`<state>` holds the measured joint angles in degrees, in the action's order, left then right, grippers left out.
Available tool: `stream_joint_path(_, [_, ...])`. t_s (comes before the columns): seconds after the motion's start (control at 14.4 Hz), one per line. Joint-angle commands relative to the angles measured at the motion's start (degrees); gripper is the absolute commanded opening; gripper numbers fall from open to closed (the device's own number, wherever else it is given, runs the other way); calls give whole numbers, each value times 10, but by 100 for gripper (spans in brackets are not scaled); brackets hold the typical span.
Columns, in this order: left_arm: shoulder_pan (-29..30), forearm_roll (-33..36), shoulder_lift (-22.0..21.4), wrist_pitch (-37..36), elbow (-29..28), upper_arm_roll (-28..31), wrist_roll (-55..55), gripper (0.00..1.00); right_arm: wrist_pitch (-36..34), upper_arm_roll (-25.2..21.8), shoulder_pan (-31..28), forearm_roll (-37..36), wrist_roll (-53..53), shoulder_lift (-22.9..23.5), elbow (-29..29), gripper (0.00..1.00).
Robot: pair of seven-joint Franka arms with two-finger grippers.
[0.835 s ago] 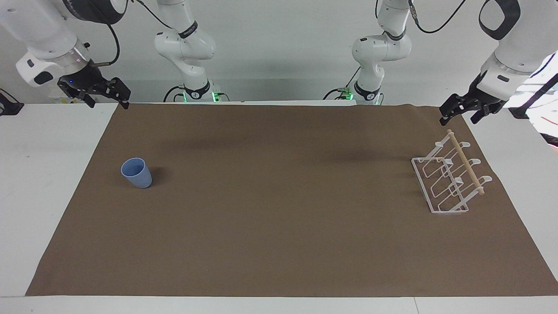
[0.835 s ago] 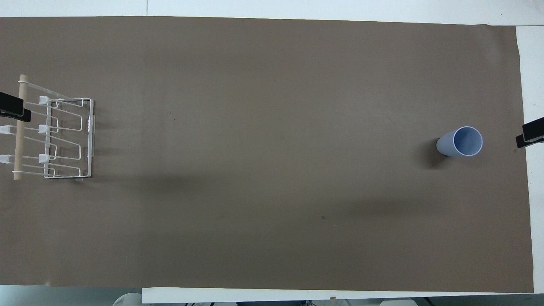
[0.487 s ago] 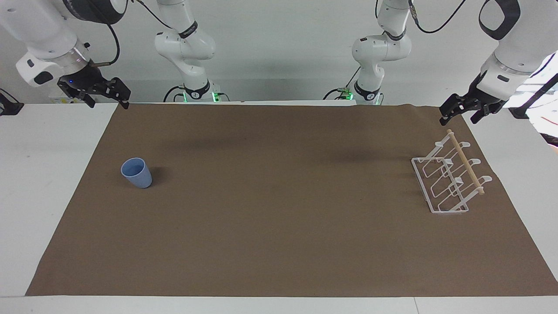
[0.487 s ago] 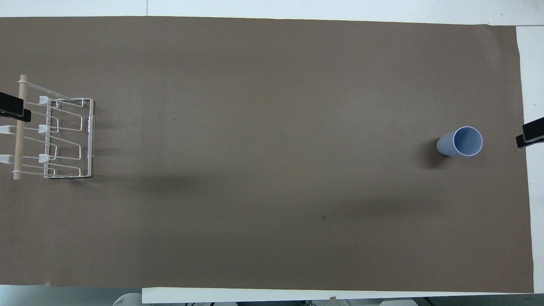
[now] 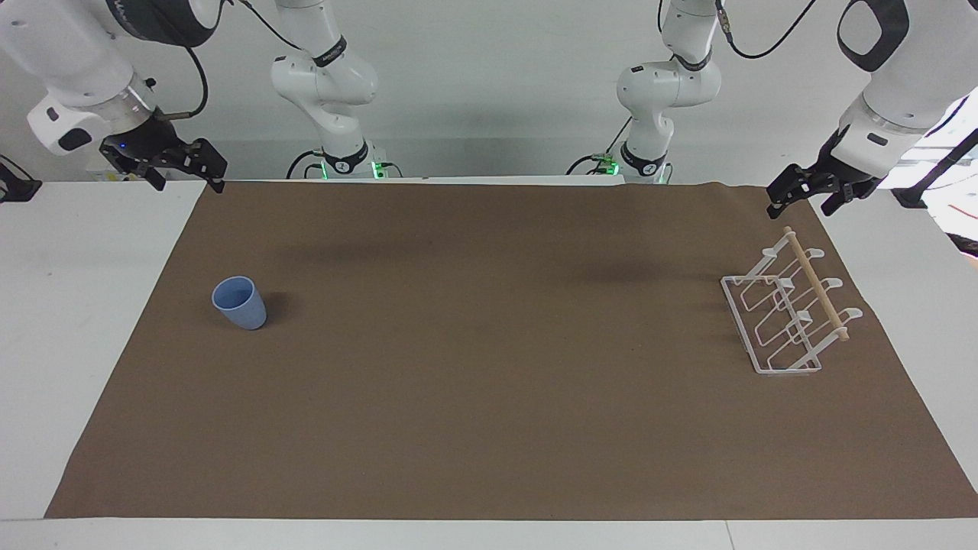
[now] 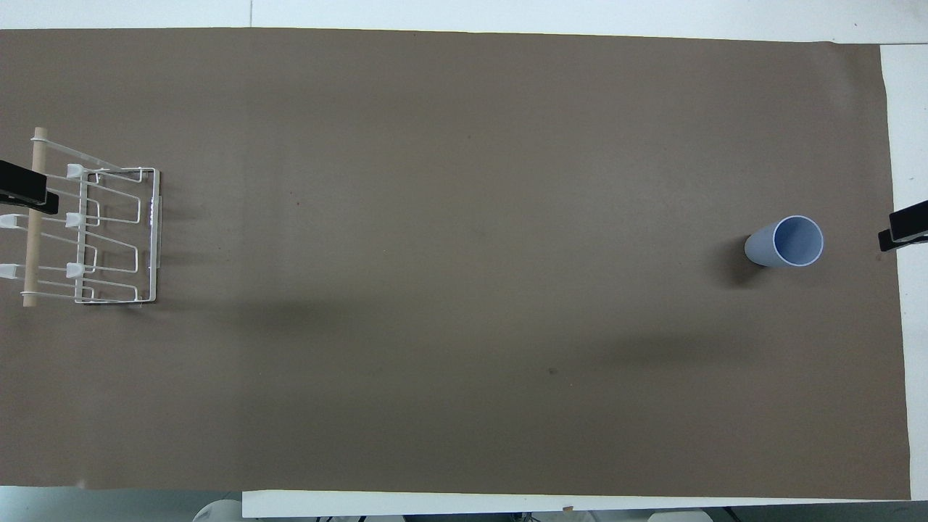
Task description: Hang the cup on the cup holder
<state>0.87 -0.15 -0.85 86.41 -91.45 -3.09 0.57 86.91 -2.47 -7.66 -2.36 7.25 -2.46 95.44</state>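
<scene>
The light-blue cup [image 5: 240,303] stands upright with its mouth up on the brown mat, toward the right arm's end of the table; it also shows in the overhead view [image 6: 786,242]. The white wire cup holder [image 5: 791,313] with its wooden dowel [image 5: 816,283] stands on the mat at the left arm's end, with nothing on its prongs [image 6: 94,235]. My right gripper [image 5: 189,182] is open and empty, up in the air over the mat's edge. My left gripper [image 5: 802,206] is open and empty, raised over the mat's edge beside the holder.
The brown mat [image 5: 489,382] covers most of the white table [image 5: 76,305]. Bare white table strips lie at both ends. Only the grippers' tips show in the overhead view, at its side edges [image 6: 25,192] [image 6: 902,230].
Both grippers have shifted very slightly in the air. The cup and the cup holder have not moved.
</scene>
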Motion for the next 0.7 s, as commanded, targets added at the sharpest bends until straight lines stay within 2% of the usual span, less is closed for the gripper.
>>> stream_joint_path(0.0, [1, -3, -12, -5, -12, 3, -7, 100, 111, 1, -25, -5, 21, -12, 107, 95])
stream_joint_path(0.14, [4, -3, -12, -6, -12, 3, -7, 100, 171, 1, -45, -5, 35, 25, 123, 95])
stream_joint_path(0.35, [2, -3, -12, -6, -12, 3, -7, 100, 211, 2, -74, -4, 100, 74, 135, 93])
stream_joint_path(0.63, [3, -3, -12, -6, -12, 3, -7, 100, 247, 2, -69, -4, 106, 97, 146, 89])
